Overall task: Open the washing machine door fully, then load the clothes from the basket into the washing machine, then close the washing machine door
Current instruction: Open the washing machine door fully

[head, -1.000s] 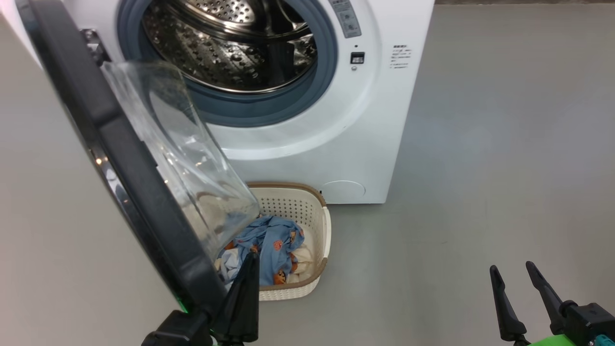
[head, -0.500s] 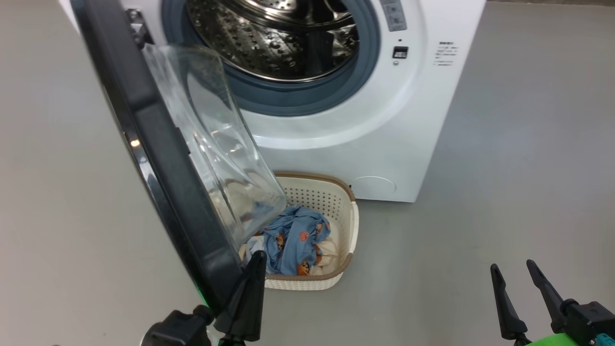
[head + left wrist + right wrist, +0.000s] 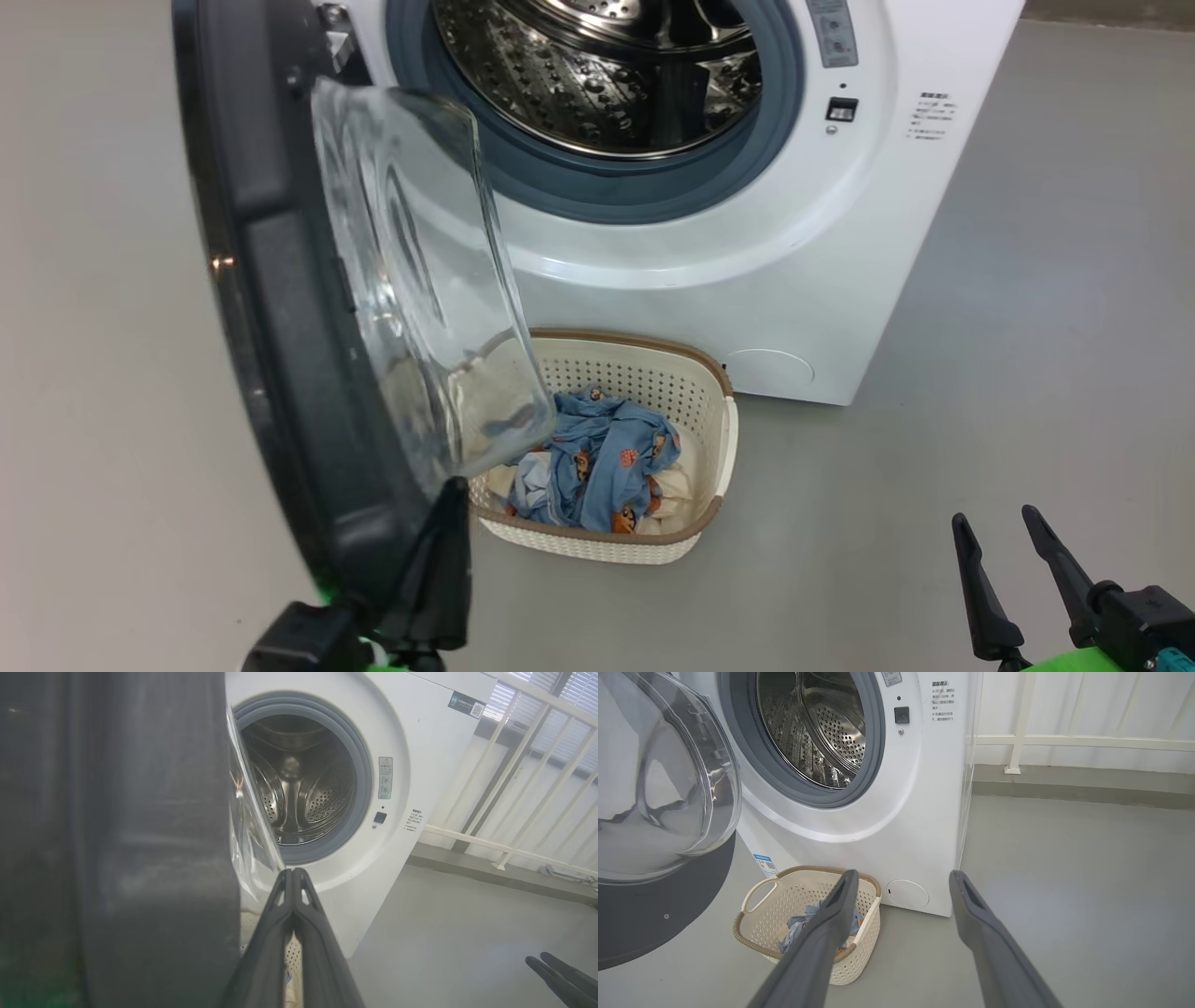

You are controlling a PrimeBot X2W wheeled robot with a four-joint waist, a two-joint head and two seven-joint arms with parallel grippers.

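A: How far along is the task judged to be?

B: The first step is judged nearly done. The large round glossy black door (image 3: 280,280) with its bulging clear glass bowl (image 3: 420,280) is swung well out from the big white boxy front-loading washing machine (image 3: 747,280). The perforated steel drum (image 3: 607,75) is laid bare, and no cloth is seen in it. Whether the door is at its full swing cannot be told.

A: What is left?

B: Loading and closing. The light blue printed clothes (image 3: 607,457), mixed with cream pieces, are all heaped in the small cream perforated plastic basket (image 3: 724,448) with the brown rim. The basket is set on the grey floor (image 3: 934,373) right at the machine's foot, partly under the glass bowl.

A: How are the tools held?

B: The left tool (image 3: 455,499) is pressed together with nothing clamped in it. It is laid along the lower inner rim of the door, and the basket is found just beyond its tip. The right tool (image 3: 994,523) is spread apart and empty, held over bare floor well apart from the door. From its wrist view the basket and clothes are seen ahead, towards its left finger.
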